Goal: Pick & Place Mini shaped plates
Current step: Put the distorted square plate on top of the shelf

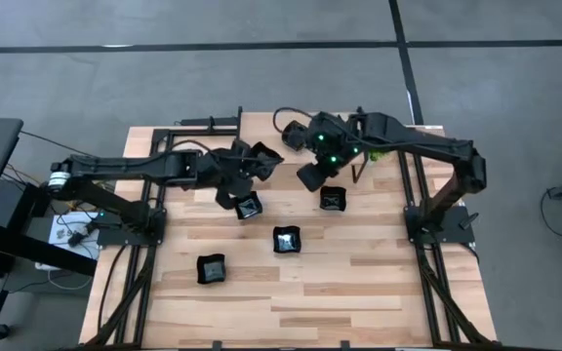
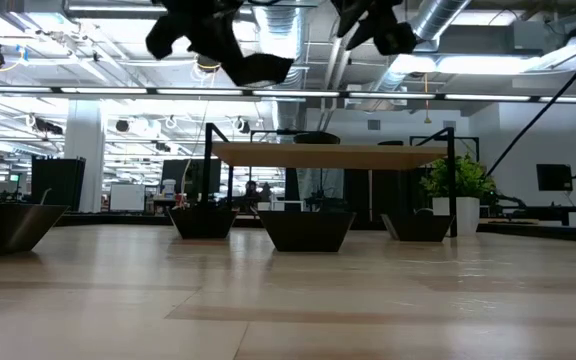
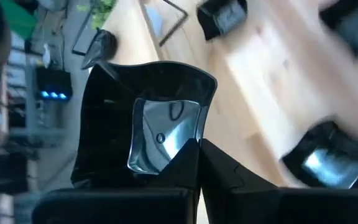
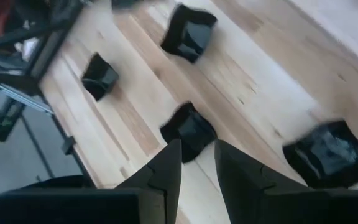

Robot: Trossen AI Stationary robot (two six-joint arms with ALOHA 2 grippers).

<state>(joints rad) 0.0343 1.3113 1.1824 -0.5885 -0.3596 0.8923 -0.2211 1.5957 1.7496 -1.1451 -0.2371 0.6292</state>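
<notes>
Placement looks like the step in hand: the left hand (image 1: 259,159) hangs above the far-middle of the wooden surface (image 1: 359,292), its fingers (image 3: 185,168) clamped on the rim of a rounded-square plate (image 3: 151,118) tilted in the air, and the next move likely calls for lowering it onto bare wood clear of the four square plates already down, the nearest (image 1: 248,206) just below it. The right hand (image 1: 312,176) hovers over the far-right plate (image 1: 333,198), fingers a narrow gap apart and holding nothing, arm reaching in from the right edge.
</notes>
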